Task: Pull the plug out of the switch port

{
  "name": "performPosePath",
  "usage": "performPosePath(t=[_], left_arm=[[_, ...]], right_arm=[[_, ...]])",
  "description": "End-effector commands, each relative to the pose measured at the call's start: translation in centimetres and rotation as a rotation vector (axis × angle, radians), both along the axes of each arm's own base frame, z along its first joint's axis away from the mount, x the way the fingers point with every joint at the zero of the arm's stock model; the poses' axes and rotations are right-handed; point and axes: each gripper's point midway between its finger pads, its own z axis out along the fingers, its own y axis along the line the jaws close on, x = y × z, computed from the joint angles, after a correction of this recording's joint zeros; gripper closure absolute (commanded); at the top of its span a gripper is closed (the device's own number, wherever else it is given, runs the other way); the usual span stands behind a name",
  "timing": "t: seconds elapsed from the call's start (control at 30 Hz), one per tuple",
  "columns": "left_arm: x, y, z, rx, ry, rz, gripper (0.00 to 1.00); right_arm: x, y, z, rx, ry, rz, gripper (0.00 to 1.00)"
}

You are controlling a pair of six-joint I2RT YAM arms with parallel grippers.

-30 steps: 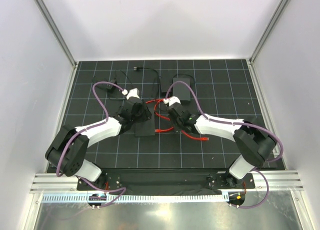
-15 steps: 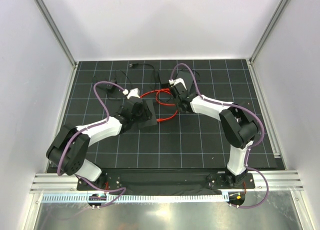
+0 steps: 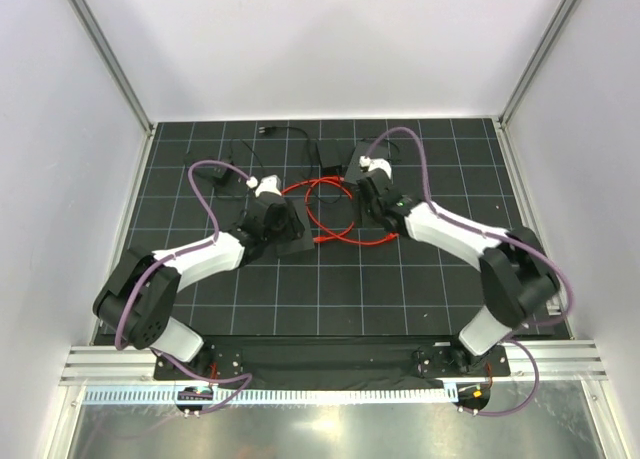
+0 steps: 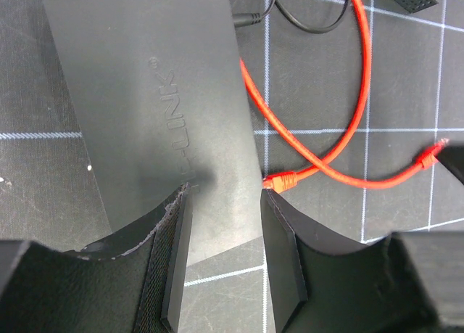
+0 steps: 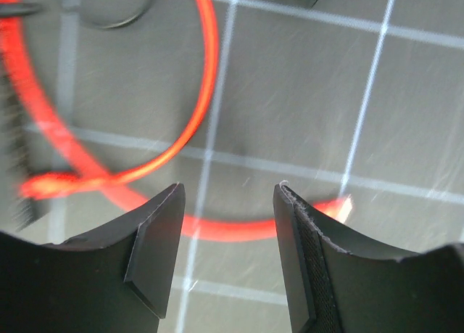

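The black switch (image 3: 290, 241) (image 4: 159, 108) lies flat on the gridded mat. My left gripper (image 3: 280, 227) (image 4: 225, 260) stands open over its near corner, one finger above the lid, the other at its right edge. A red cable (image 3: 330, 214) (image 4: 359, 93) (image 5: 203, 79) lies in a loop between the arms. One red plug (image 3: 320, 239) (image 4: 279, 179) points at the switch's right edge; whether it sits in a port I cannot tell. The other plug (image 3: 390, 236) (image 4: 431, 153) lies free on the mat. My right gripper (image 3: 372, 197) (image 5: 228, 224) hangs open above the cable, holding nothing.
A black power block (image 3: 335, 157) sits behind the loop. A thin black cord (image 3: 270, 134) (image 4: 304, 14) trails from the switch across the back left of the mat. White walls with metal rails (image 3: 110, 69) enclose the mat on three sides.
My right gripper went from shut to open, let go of the red cable and swung back and right. The cable dropped into a loop. The switch shifted slightly away under my left gripper.
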Motion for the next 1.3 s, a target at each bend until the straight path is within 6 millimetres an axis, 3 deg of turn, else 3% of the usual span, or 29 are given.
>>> performPosePath(t=[0.0,0.03,0.17,0.23,0.27,0.3,0.37,0.4,0.53,0.67,1.13,1.27], left_arm=[[2.0,-1.1,3.3,-0.031,-0.107,-0.006,0.53],[2.1,-1.1,3.2,-0.028,-0.105,-0.009,0.54],[2.4,-1.3,3.0,-0.032,-0.102,0.000,0.56],[2.5,-1.2,2.9,-0.027,-0.100,0.009,0.58],[2.6,-1.0,2.8,-0.019,-0.099,0.022,0.59],[2.6,-0.8,2.7,-0.012,-0.097,0.033,0.61],[2.6,-0.1,2.1,0.011,-0.079,0.069,0.62],[2.7,0.0,2.1,0.013,-0.076,0.077,0.63],[2.6,0.5,1.3,0.038,-0.044,0.111,0.70],[2.4,1.3,0.6,0.063,-0.014,0.157,0.73],[2.4,3.2,-1.0,0.072,0.088,0.234,0.78],[2.4,3.1,-2.7,0.058,0.172,0.224,0.98]], right_arm=[[-2.2,4.0,3.0,0.325,-0.018,0.026,0.41],[-2.9,4.9,4.1,0.395,-0.032,0.043,0.41],[-5.4,8.9,4.7,0.686,0.027,0.032,0.42],[-6.1,10.7,4.8,0.820,0.012,0.047,0.45],[-6.9,11.4,3.4,0.869,0.056,0.013,0.48],[-6.5,12.2,4.4,0.929,0.024,0.017,0.50],[-6.3,12.7,3.1,0.966,0.051,-0.051,0.54],[-5.9,13.1,3.5,1.001,0.036,-0.062,0.54],[-5.2,13.2,2.9,1.053,-0.002,-0.162,0.56],[-4.6,12.0,1.8,1.037,-0.045,-0.284,0.57],[-3.8,12.5,-1.7,1.096,-0.020,-0.360,0.62],[-3.6,12.3,-2.7,1.132,-0.038,-0.375,0.63]])
